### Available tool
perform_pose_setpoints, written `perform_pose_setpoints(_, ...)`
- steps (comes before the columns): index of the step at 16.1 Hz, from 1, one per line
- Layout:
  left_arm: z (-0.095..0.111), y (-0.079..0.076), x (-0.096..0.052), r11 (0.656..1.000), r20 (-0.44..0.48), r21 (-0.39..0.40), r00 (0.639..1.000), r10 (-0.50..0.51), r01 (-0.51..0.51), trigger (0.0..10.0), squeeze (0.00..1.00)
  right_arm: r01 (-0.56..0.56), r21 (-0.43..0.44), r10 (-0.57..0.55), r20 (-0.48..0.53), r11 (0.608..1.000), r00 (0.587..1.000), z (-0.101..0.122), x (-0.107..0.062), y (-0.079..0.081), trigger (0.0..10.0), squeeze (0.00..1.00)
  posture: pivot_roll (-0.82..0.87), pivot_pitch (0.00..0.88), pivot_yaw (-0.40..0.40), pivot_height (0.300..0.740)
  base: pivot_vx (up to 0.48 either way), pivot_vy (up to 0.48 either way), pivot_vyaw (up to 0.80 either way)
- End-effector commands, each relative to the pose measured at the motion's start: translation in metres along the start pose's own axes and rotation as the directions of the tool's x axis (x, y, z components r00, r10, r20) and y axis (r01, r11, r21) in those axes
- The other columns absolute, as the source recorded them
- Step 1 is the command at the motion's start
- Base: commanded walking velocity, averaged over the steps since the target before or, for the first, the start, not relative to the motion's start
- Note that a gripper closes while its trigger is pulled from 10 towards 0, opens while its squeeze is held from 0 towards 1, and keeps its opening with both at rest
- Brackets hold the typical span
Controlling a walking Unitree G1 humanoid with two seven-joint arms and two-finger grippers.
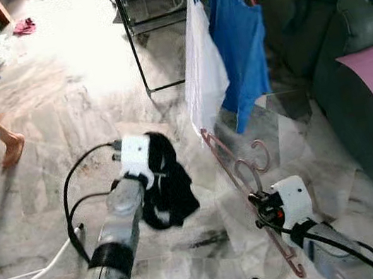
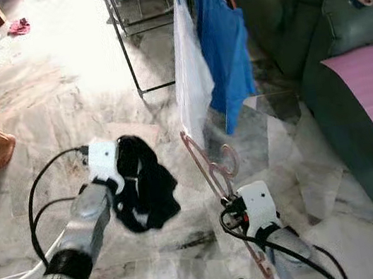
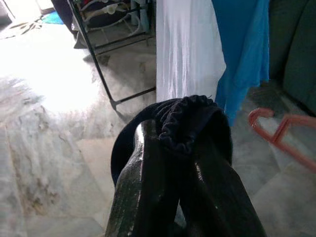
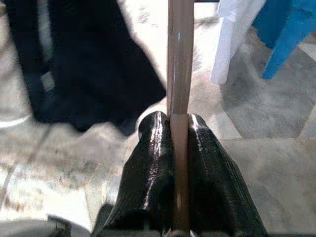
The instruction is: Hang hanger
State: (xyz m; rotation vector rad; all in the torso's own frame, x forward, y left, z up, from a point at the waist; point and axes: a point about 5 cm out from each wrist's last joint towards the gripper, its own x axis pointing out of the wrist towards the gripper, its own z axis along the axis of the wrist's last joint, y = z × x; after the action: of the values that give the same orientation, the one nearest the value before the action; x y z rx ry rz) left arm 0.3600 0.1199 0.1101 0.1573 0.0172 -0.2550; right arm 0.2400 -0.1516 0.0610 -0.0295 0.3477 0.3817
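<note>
Where the head views look down on veined, glossy marble floor (image 1: 37, 143), the left gripper (image 1: 149, 166) carries a limp black garment (image 1: 168, 185) and the right gripper (image 1: 258, 203) a thin pink plastic hanger (image 1: 240, 180) with a curled hook, both short of the black metal rack (image 1: 134, 48) with its white cloth (image 1: 202, 72) and blue shirt (image 1: 239, 45). Left wrist view: ribbed glossy fingers (image 3: 143, 187) clamped narrow on the garment's gathered, elastic-looking edge. Right wrist view: fingers (image 4: 148, 173) pinched tight on the hanger's flat bar.
</note>
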Motion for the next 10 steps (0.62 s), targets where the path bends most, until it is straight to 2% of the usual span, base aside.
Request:
perform_pose_setpoints(1, 0.006, 0.004, 0.005, 0.999, 0.020, 0.051, 1.000, 0.018, -0.019, 10.0, 0.00, -0.066, -0.004, 0.066, -0.011, 0.998, 0.998, 0.000, -0.005, 0.005, 10.0, 0.00, -0.06, 0.248, 0.085, 0.740, 0.000, 0.000, 0.00)
perform_pose_setpoints(3, 0.013, 0.004, 0.011, 0.997, 0.018, 0.069, 1.000, 0.022, -0.023, 10.0, 0.00, -0.115, -0.006, 0.115, -0.012, 0.993, 0.993, 0.003, -0.010, 0.004, 10.0, 0.00, -0.06, 0.252, 0.096, 0.740, 0.000, 0.000, 0.00)
perform_pose_setpoints(7, 0.020, 0.005, 0.016, 0.995, 0.030, 0.104, 1.000, 0.005, -0.008, 10.0, 0.00, -0.231, -0.001, 0.231, -0.025, 0.973, 0.973, 0.004, -0.019, 0.011, 10.0, 0.00, -0.07, 0.247, 0.116, 0.740, 0.000, 0.000, 0.00)
perform_pose_setpoints(10, 0.024, 0.006, 0.017, 0.988, 0.043, 0.153, 0.999, -0.014, 0.007, 10.0, 0.00, -0.288, 0.013, 0.288, -0.032, 0.958, 0.957, 0.004, -0.018, 0.019, 10.0, 0.00, -0.05, 0.242, 0.119, 0.740, 0.000, 0.000, 0.00)
